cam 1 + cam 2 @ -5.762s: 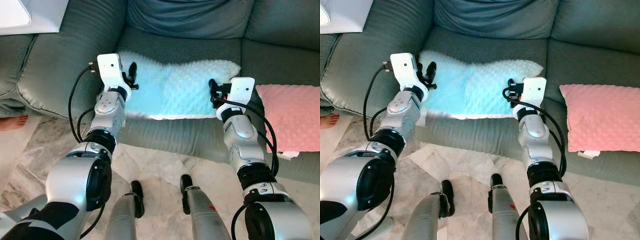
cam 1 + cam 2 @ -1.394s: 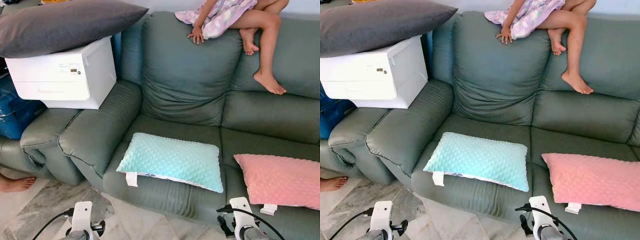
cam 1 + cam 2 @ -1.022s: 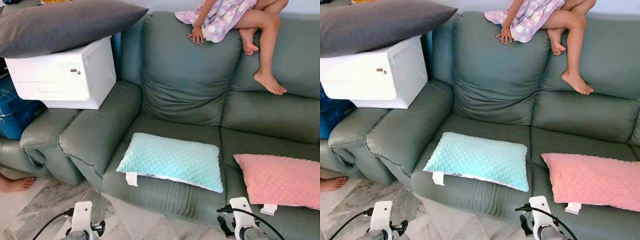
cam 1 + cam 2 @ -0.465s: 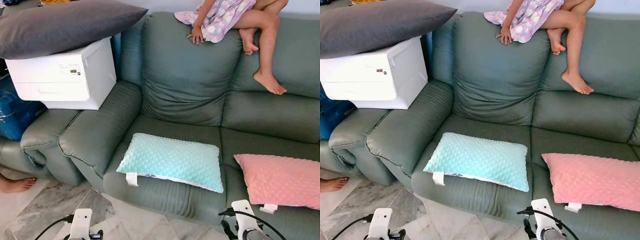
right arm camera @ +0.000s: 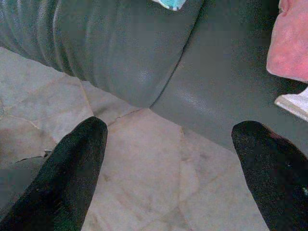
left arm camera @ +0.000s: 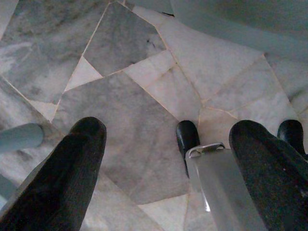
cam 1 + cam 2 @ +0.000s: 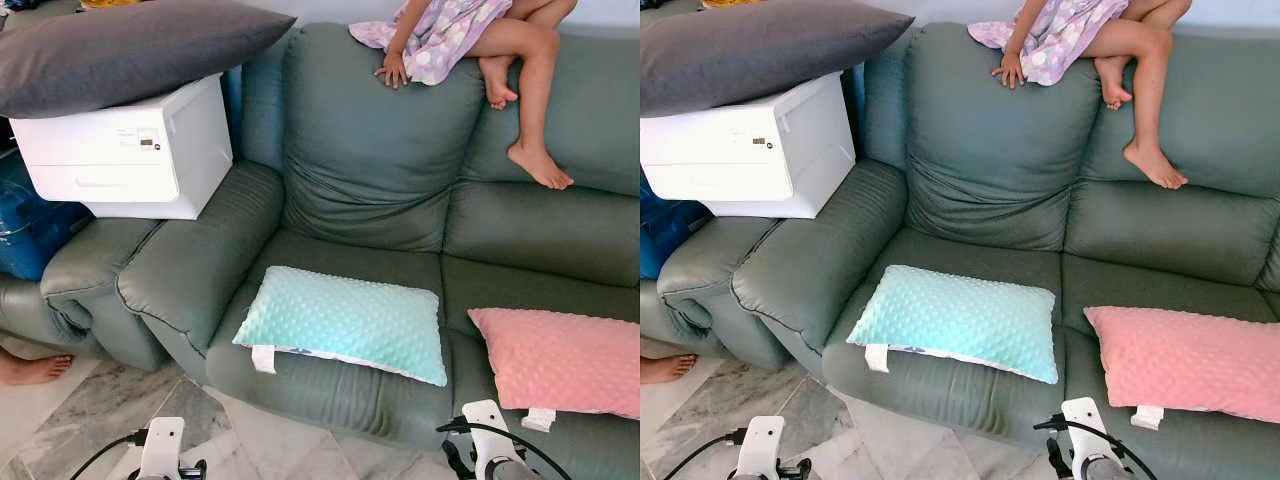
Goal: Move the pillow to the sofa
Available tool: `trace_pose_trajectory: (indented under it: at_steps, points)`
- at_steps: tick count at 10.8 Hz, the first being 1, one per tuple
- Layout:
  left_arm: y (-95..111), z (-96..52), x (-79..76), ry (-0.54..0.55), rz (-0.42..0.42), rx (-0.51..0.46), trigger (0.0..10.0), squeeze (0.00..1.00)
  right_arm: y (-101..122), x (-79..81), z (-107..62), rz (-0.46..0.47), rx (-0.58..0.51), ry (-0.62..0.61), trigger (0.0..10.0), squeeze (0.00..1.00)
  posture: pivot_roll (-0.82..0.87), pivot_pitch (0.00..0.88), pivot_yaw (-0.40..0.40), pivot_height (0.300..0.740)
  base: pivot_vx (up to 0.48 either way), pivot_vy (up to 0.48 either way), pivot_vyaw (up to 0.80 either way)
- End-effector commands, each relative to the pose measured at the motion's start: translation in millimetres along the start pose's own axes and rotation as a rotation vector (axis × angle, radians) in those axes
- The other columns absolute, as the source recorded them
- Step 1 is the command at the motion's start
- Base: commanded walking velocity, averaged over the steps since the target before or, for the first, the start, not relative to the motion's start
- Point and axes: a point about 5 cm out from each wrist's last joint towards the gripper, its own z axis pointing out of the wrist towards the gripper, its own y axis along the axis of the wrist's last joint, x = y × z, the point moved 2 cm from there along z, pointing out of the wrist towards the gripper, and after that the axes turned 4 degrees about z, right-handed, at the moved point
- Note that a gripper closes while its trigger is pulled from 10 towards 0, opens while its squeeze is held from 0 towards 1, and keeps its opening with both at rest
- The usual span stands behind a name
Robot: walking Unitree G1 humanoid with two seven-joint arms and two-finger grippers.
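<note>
the mint pillow point(image 7: 345, 322) lies at the sofa point(image 7: 380, 190) seat's front edge; left gripper point(image 6: 163, 159) and right gripper point(image 5: 168, 159) hang wide, empty; best keep them clear.

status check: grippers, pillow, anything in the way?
Left gripper and right gripper open, empty, low over floor. Mint pillow flat on sofa seat, beside pink pillow. Person perched on backrest.

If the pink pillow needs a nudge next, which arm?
Right, probably. The right gripper hangs open beside the pink pillow; the left gripper faces floor, across the teal pillow.
</note>
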Motion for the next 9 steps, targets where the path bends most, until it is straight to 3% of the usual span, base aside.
trace_pose_trajectory:
  at_steps: [1,9]
  points:
    - [-0.1,-0.1,0.3,-0.001,0.004,-0.001,10.0,0.00,-3.2,-1.0,-0.7,-0.007,0.009,-0.003,10.0,0.00,-0.21,0.007,0.029,0.740,0.000,0.000,0.00]
    - [-1.1,-0.3,1.2,-0.003,0.002,-0.001,10.0,0.00,-9.7,-2.3,-2.1,-0.010,0.028,-0.005,10.0,0.00,-0.21,0.012,0.029,0.740,0.000,0.000,0.00]
